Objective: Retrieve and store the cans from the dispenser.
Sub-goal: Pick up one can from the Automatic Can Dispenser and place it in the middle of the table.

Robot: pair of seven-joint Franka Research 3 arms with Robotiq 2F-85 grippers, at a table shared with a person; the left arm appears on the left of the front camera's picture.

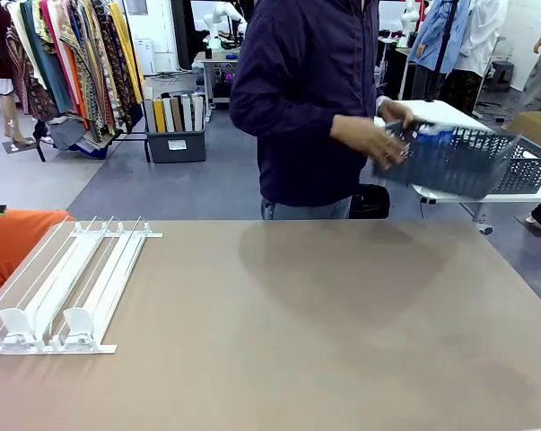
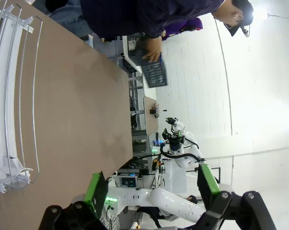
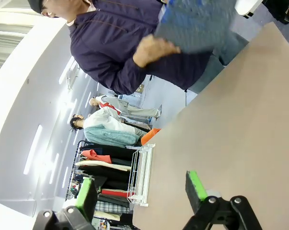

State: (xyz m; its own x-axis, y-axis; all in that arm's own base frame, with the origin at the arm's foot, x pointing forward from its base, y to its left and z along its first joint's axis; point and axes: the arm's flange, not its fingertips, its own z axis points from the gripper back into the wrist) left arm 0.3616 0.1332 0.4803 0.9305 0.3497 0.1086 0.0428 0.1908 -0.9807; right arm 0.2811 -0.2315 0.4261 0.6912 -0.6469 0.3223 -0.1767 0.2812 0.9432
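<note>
Two grippers, left (image 2: 151, 189) and right (image 3: 142, 191), stood spread wide and held nothing, white dispenser (image 1: 68, 287) lay at table's (image 1: 324, 341) far left, person's hand (image 1: 373, 139) gripped grey basket (image 1: 472, 162) beyond far edge.

A robotics lab or test hall set up like a clothing shop is shown. Racks of hung garments (image 1: 73, 63) are seen on a grey floor, a bin of rolled fabric (image 1: 176, 126) is placed beside them, white brick walls are lit by ceiling strips, and a further white robot arm (image 2: 180, 146) is mounted at another workbench.
</note>
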